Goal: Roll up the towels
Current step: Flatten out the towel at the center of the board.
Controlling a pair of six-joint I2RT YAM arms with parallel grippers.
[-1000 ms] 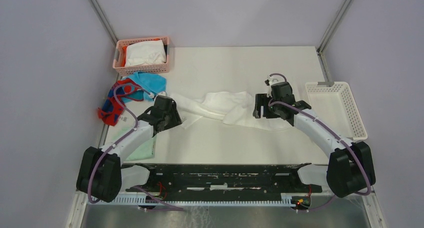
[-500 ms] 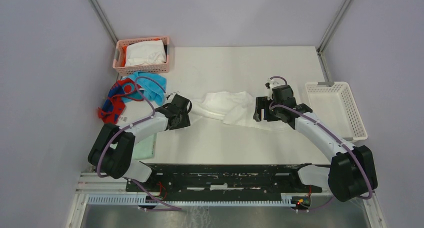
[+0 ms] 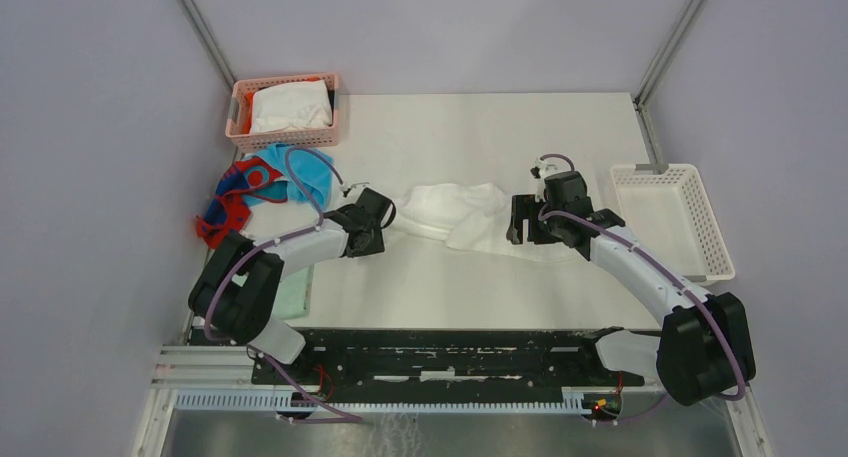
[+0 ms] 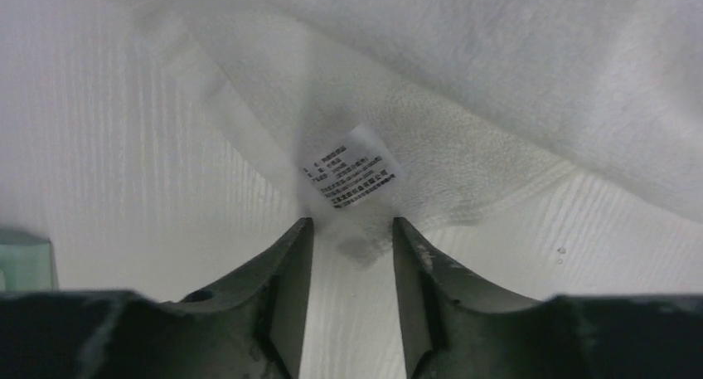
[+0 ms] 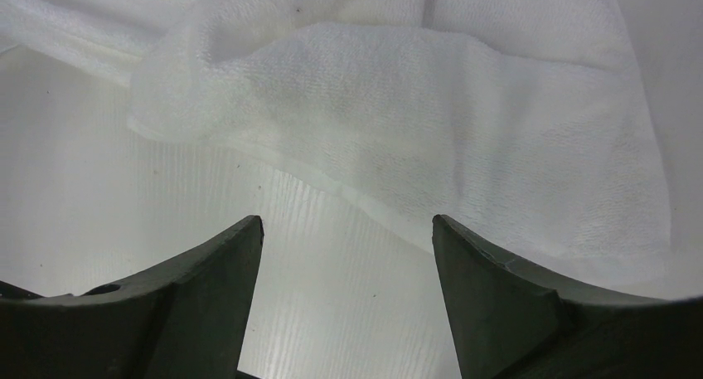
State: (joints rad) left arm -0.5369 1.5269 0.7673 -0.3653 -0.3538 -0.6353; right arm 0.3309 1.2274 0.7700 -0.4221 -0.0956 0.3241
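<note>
A plain white towel (image 3: pixel 452 213) lies crumpled in a long heap at the table's middle. My left gripper (image 3: pixel 380 220) is at its left end, low over the table. In the left wrist view that gripper (image 4: pixel 348 226) stands open, and the towel's corner (image 4: pixel 431 159) with its printed label (image 4: pixel 355 175) sits right at the fingertips. My right gripper (image 3: pixel 516 223) is at the towel's right end. Its jaws (image 5: pixel 346 223) are wide open over bare table, just short of the towel's edge (image 5: pixel 398 122). A turquoise towel (image 3: pixel 303 173) and a red and dark-blue towel (image 3: pixel 229 203) lie at the far left.
A pink basket (image 3: pixel 240 127) holding white cloth stands at the back left. An empty white basket (image 3: pixel 672 217) stands at the right edge. A pale mint-green folded cloth (image 3: pixel 292 298) lies beside the left arm's base.
My left arm has swung right and forward until its gripper reached the white towel's left corner, and its jaws have narrowed a little. The right gripper has barely moved.
</note>
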